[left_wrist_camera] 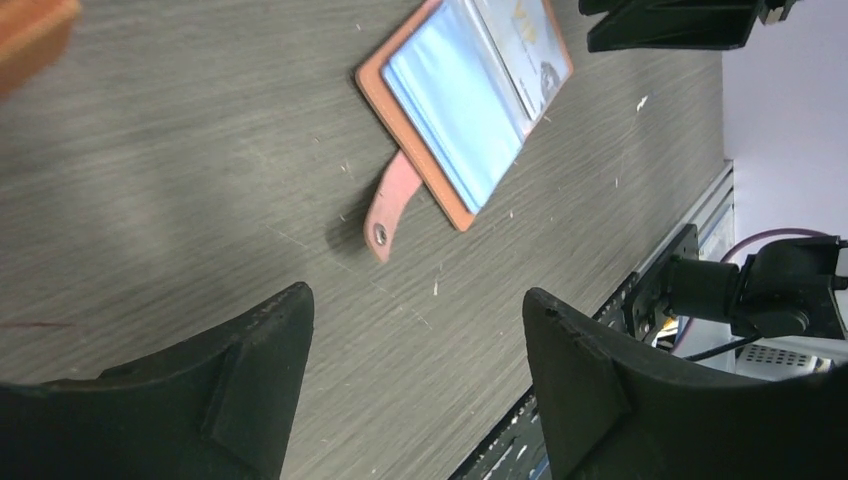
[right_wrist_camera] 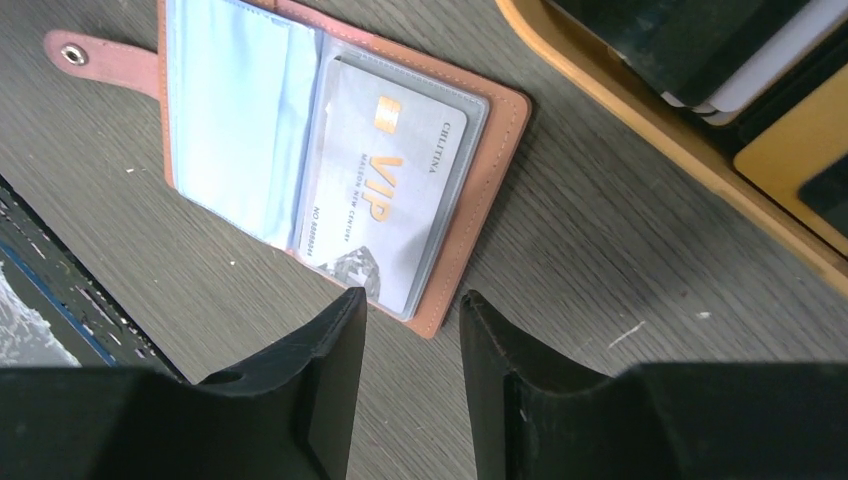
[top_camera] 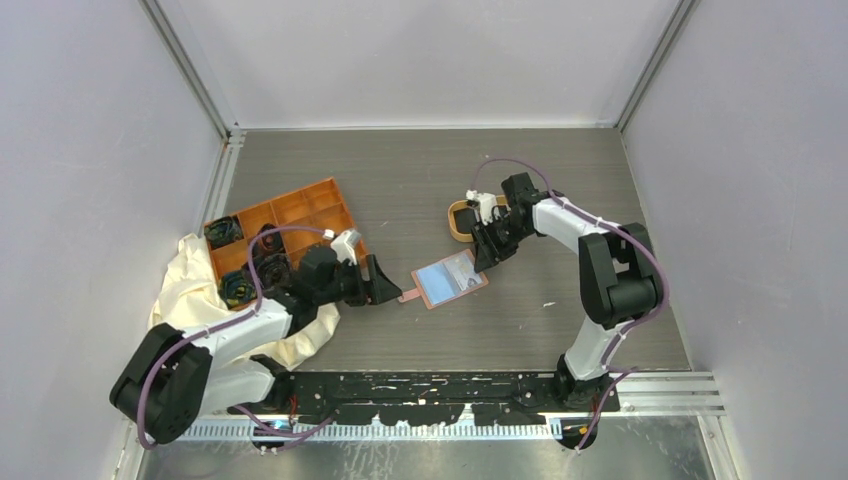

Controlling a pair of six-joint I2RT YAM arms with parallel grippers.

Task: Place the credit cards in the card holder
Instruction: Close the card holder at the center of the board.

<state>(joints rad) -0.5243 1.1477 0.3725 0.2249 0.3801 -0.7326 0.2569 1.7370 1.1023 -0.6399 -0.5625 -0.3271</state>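
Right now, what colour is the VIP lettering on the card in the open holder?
Gold, on the card; clearest in the right wrist view.

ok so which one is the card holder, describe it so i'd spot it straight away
On the grey table, look near the middle. The card holder lies open and flat: pinkish-brown cover, pale blue pockets, a snap tab, unlike the orange compartment tray to its left or the tan-rimmed oval tray beyond it.

Right wrist view: the oval tray (right_wrist_camera: 640,105) runs off the frame at one o'clock. This crops the credit cards (right_wrist_camera: 690,40) inside, so their number is unclear. Left wrist view: the orange tray (left_wrist_camera: 30,35) is a blurred corner, cut off at ten o'clock.
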